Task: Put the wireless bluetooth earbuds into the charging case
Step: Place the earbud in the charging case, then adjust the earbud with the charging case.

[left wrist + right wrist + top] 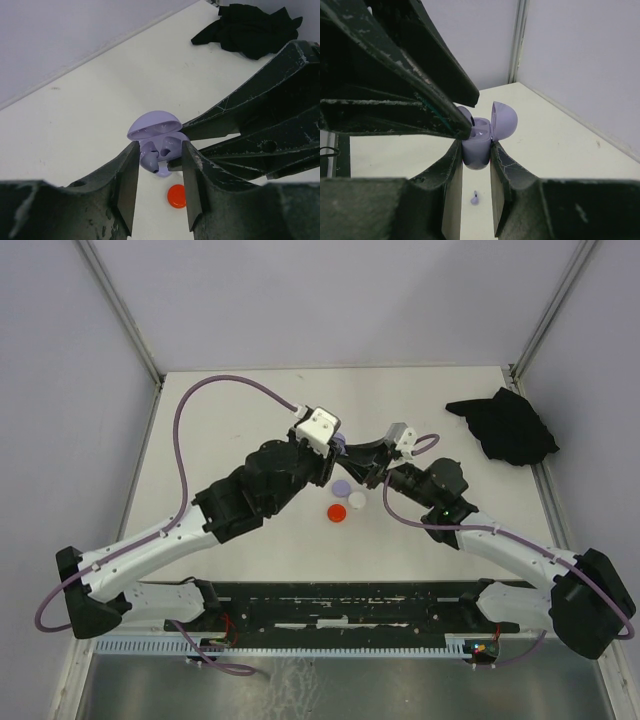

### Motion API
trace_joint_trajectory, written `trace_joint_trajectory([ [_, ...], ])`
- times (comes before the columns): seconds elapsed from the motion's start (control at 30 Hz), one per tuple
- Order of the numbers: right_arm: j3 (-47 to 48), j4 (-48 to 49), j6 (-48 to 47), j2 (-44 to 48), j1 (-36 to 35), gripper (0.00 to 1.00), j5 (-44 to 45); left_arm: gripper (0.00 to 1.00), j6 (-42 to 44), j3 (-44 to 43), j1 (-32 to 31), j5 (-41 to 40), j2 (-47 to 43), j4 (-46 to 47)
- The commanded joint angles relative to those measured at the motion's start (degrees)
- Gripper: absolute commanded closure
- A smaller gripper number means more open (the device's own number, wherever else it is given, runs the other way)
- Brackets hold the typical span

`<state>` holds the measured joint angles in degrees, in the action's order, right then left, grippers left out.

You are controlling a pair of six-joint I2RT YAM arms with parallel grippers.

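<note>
Our left end effector (160, 146) stands released: its two fingers are parted, neither pad presses on anything, and the open charging case (152, 125) shows in the gap just beyond their tips. A lilac earbud (150, 159) sits at the mouth of that case, partly down in its well. A second lilac shape beside it is too crowded for us to make out. Our right end effector (476, 146) is clenched on the base of the case from both sides, holding it clear of the counter (250, 400) with the domed lid tipped up and open. Under it, on the white surface, lies a loose earbud (474, 199), small and lilac. Near the counter's middle, just to the near side of the meeting fingers, we see a lilac disc (341, 487), a white disc (357, 500) and a red disc (337, 512) close together. A crumpled black cloth (505, 425) lies by the far right corner. Pale lilac-grey walls close the counter in on three sides, with metal posts rising at the far corners, and a black rail (350, 605) along the near edge carries both arm bases. From above, the two end effectors cover most of the case, and its underside is hidden between the right fingers.
</note>
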<state>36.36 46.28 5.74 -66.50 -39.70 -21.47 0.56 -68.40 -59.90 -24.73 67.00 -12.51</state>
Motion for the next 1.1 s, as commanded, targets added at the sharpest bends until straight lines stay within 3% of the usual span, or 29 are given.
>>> trace_joint_trajectory([
  [0.0,0.95,5.6,0.98,2.42,-0.25,0.98,1.0,0.52,-0.42,1.94,-0.59,1.26,-2.66,2.78],
  [0.23,0.9,4.76,0.94,2.66,-0.28,0.98,1.19,0.28,-4.55,1.59,-0.46,-6.67,-5.5,3.62],
  [0.4,0.95,4.11,0.83,2.86,-0.23,0.98,1.14,0.2,-7.16,-0.16,0.81,-7.37,-6.27,1.45],
  [0.7,0.96,3.73,0.71,2.79,-0.28,0.98,0.93,0.17,-13.35,-1.56,12.24,13.31,-7.47,-1.04],
  [0.83,0.93,3.56,0.63,2.7,-0.23,0.98,0.85,0.17,-13.85,-1.58,13.27,20.34,-6.89,-0.6],
  [1.07,1.18,3.32,0.74,2.67,-0.27,0.98,0.56,0.16,-14.01,-1.24,13.44,22.93,-5.3,-1.29],
])
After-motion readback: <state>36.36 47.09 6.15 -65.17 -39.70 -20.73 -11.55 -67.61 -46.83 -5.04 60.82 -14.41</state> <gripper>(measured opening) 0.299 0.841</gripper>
